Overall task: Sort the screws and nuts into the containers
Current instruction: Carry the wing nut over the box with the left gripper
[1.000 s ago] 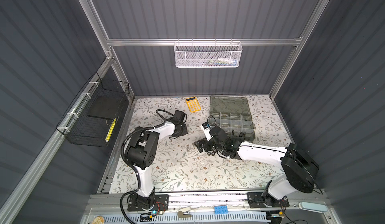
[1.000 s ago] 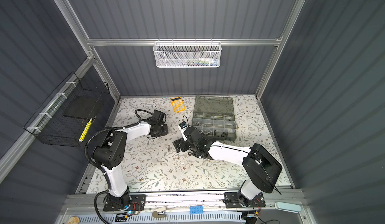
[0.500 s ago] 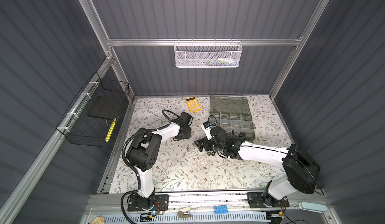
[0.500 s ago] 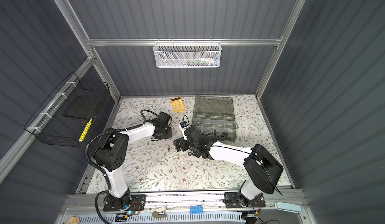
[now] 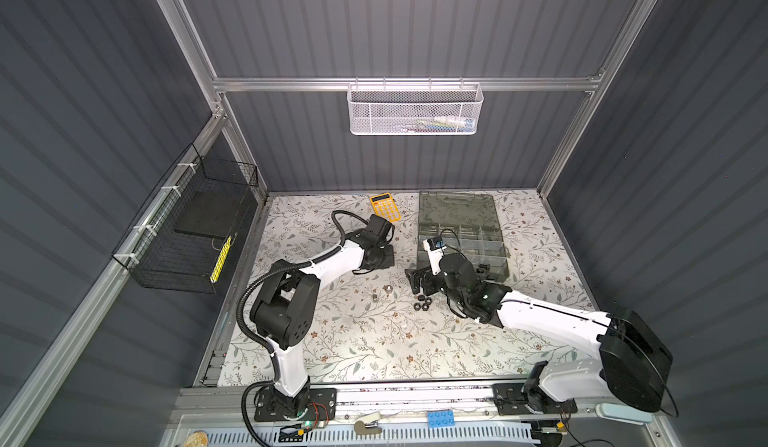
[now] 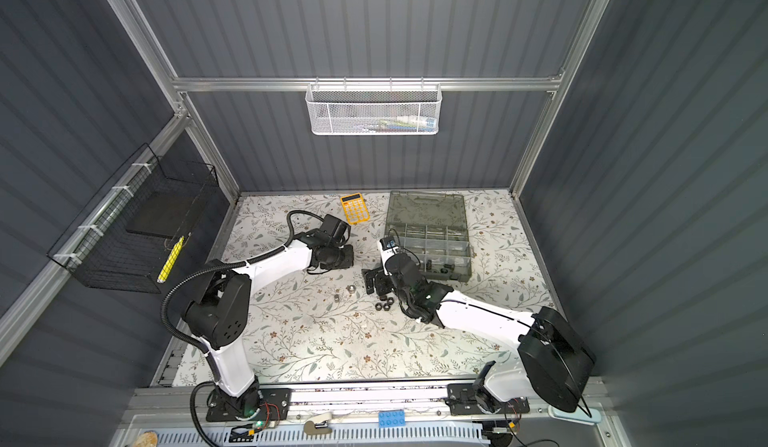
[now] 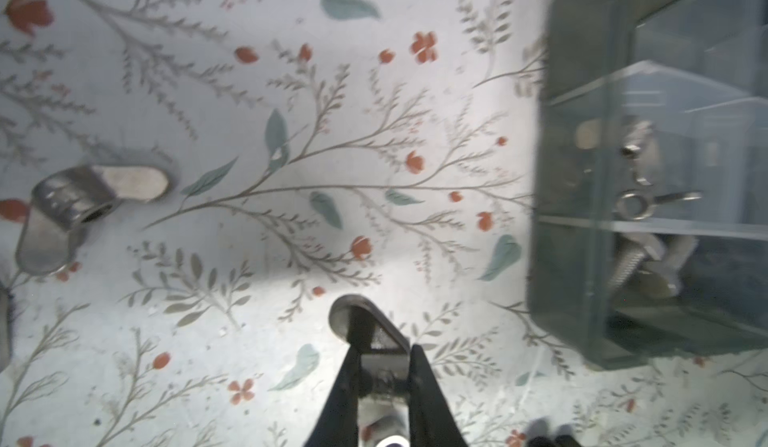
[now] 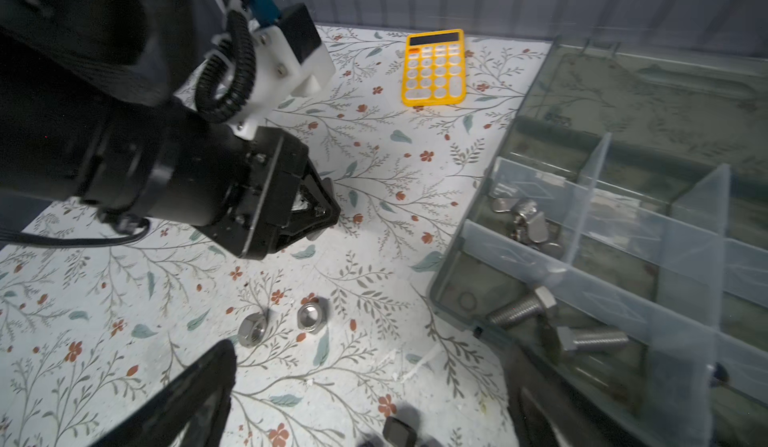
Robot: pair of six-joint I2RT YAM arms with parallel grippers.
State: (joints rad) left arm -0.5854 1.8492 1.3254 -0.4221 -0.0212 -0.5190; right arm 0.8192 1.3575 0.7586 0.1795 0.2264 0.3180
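Sorting in progress: we see the left tool (image 7: 384, 355) clenched on a silver winged nut (image 7: 365, 320), held low over the floral counter (image 7: 291, 91) and just short of the smoky grey organizer box (image 7: 582, 70). As we read it, the step in hand is carrying that nut to its compartment. Done well, this means lifting clear of the box's near wall and stopping squarely above the cell that holds the other winged nuts (image 7: 638, 183). The tool should then let go low, so the piece cannot hop the clear divider into the neighbouring cell of silver bolts (image 7: 636, 262). The right tool (image 8: 370, 361) stands released, jaws wide and empty, beside a cluster of black nuts (image 8: 399, 431) near the box's corner. We would keep the two arms well apart as the left one crosses. A second winged nut (image 7: 79, 203) and two silver hex nuts (image 8: 252, 330) lie loose on the counter. In a top view, dark pieces (image 5: 484, 267) sit in a near-edge cell, too small for us to name. The cells beyond look bare in the right wrist view. A yellow calculator (image 8: 434, 68) lies farther back.
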